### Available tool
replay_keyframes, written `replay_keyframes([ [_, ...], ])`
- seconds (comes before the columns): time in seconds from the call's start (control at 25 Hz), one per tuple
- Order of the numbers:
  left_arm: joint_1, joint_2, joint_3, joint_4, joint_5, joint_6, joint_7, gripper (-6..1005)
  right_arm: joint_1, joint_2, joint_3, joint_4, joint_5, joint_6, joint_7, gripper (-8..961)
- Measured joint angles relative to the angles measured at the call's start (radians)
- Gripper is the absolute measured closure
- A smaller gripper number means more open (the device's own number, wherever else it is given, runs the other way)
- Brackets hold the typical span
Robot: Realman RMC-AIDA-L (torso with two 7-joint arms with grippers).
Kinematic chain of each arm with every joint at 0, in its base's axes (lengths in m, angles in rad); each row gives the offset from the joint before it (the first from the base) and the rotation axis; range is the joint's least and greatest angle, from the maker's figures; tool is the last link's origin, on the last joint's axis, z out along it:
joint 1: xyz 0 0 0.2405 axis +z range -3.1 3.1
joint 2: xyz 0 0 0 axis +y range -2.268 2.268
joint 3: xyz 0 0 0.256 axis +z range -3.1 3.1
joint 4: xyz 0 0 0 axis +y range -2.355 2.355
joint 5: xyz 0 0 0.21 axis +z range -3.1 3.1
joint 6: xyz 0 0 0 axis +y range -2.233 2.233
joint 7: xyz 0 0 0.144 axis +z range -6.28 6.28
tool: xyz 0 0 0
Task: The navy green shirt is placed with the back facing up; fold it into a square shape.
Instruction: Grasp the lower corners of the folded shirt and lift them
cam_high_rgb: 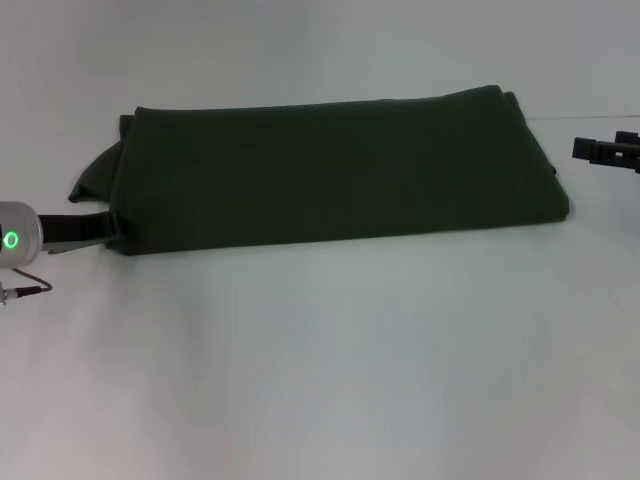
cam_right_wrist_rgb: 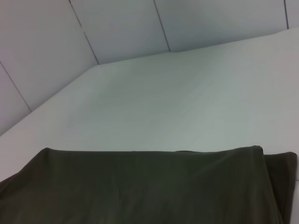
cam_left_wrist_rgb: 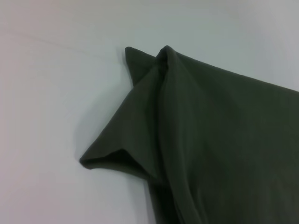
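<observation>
The navy green shirt (cam_high_rgb: 330, 170) lies on the white table as a long folded band that runs left to right. A sleeve (cam_high_rgb: 95, 178) sticks out at its left end. The left wrist view shows that end close up, with the sleeve (cam_left_wrist_rgb: 121, 149) spread out and a raised fold ridge (cam_left_wrist_rgb: 166, 93) beside it. My left gripper (cam_high_rgb: 108, 230) is low at the shirt's near left corner, right against the cloth. My right gripper (cam_high_rgb: 585, 150) hovers just off the shirt's right end, apart from it. The right wrist view shows the shirt (cam_right_wrist_rgb: 140, 186) lying flat below that arm.
The white table (cam_high_rgb: 320, 360) stretches wide in front of the shirt. Pale wall panels (cam_right_wrist_rgb: 117, 28) rise behind the table's far edge in the right wrist view. A cable (cam_high_rgb: 25, 292) hangs by my left arm at the picture's left edge.
</observation>
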Motion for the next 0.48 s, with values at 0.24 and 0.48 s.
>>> replay_keyframes([
  [0.24, -0.005, 0.001, 0.011, 0.000, 0.002, 0.000, -0.018, 851, 0.002, 0.003, 0.000, -0.004, 0.000, 0.000, 0.000, 11],
  [0.48, -0.007, 0.003, 0.011, 0.002, 0.002, -0.003, -0.019, 977, 0.002, 0.004, 0.000, -0.006, -0.002, -0.002, 0.013, 11],
])
